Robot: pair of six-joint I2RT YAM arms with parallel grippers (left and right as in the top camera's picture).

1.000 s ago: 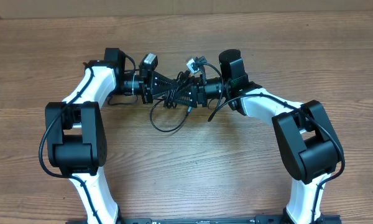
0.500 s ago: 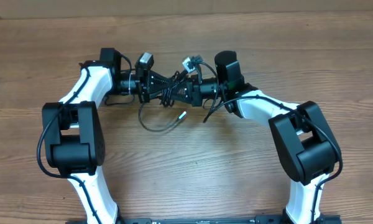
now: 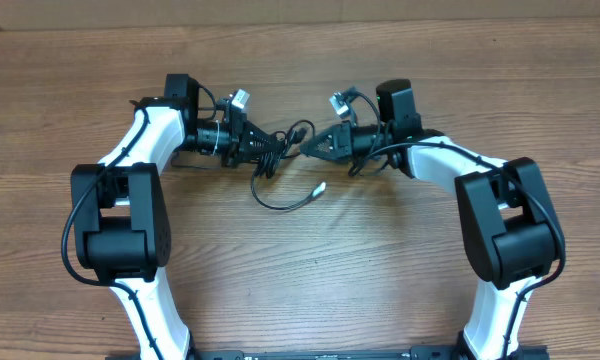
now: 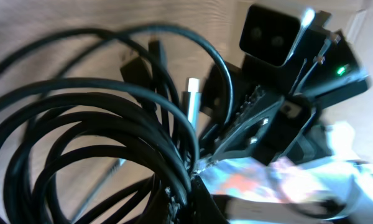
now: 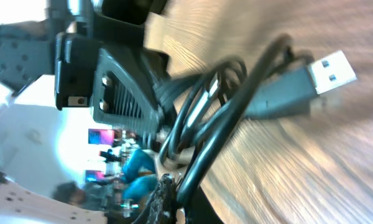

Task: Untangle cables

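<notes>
The cables (image 3: 274, 151) are a bundle of thin black cords hanging between my two grippers above the table's back middle. One loop sags toward the table and ends in a small metallic plug (image 3: 320, 188). My left gripper (image 3: 261, 143) is shut on the coiled bundle (image 4: 105, 124); its jaws pinch the cords at the bottom of the left wrist view (image 4: 196, 190). My right gripper (image 3: 306, 146) is shut on a single black cord (image 5: 236, 118) whose silver USB plug (image 5: 326, 71) sticks out beyond. The two gripper tips face each other a short gap apart.
The wooden table (image 3: 400, 270) spreads in front of the arms. The bulky black elbow of the left arm (image 3: 115, 215) and that of the right arm (image 3: 505, 225) flank the middle. A pale strip (image 3: 280, 12) runs along the far edge.
The right gripper has shut on a cord and drawn back to the right, so the interlocked grippers now stand apart. The hanging loop and its plug swung right.
</notes>
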